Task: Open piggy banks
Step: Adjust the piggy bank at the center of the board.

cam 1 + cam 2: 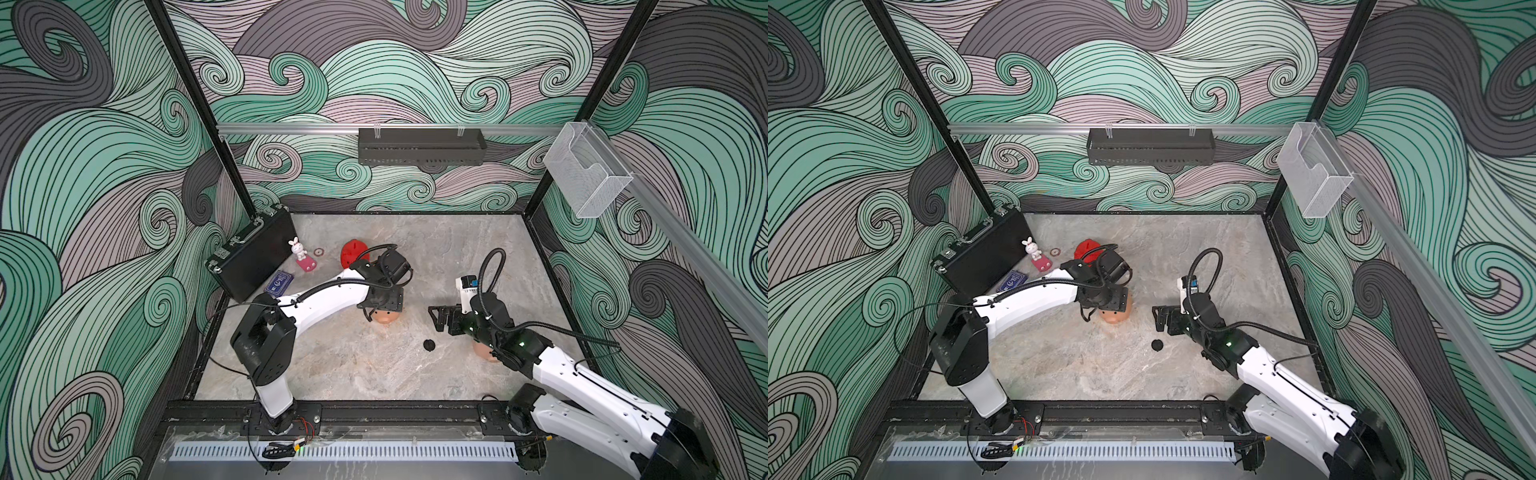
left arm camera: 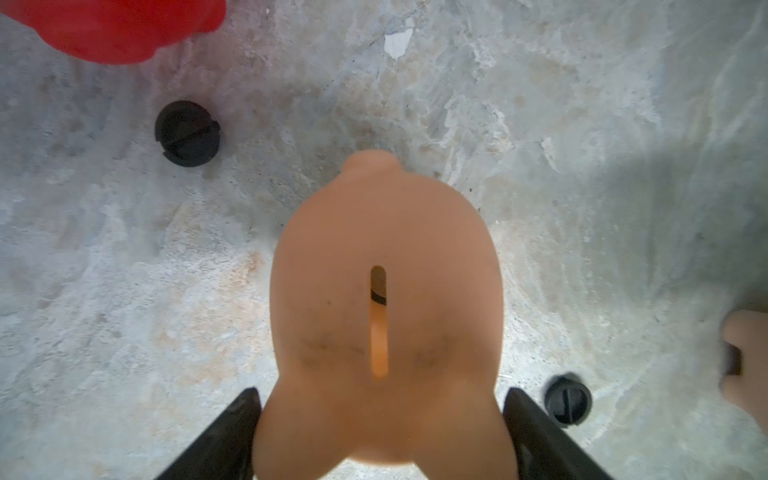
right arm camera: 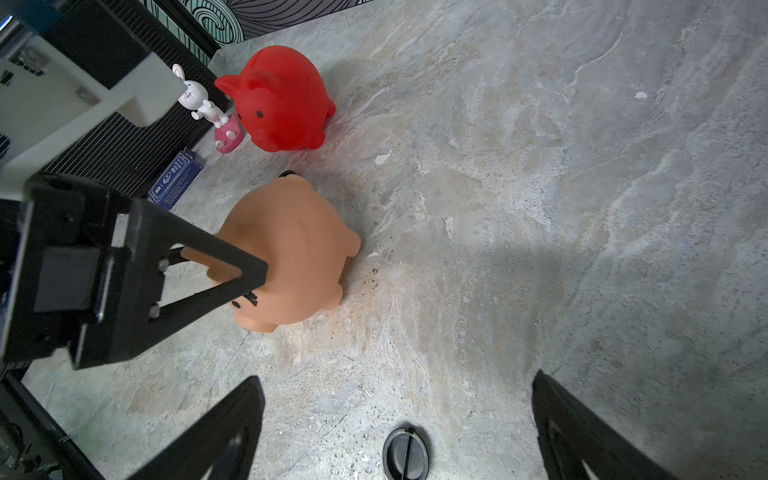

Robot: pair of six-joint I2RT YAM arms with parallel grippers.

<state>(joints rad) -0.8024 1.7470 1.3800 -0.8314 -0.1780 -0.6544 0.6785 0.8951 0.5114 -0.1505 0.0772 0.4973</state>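
Left gripper point(image 2: 380, 424) clamped the peach pig point(image 2: 384, 307) mid-table, slot up; right gripper point(image 3: 399, 428) hung wide open, holding nothing, over a loose black plug point(image 3: 405, 451); red pig point(image 3: 282, 99) stood far left, second peach pig point(image 1: 484, 349) under right arm

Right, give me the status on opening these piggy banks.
Done: one black plug near the red pig and a second black plug lie loose on the table, so two banks look opened. In hand: the left gripper clasps a peach pig, slot up, belly hidden; the right gripper is open, empty. Left: probably one plug; which pig holds it isn't visible.
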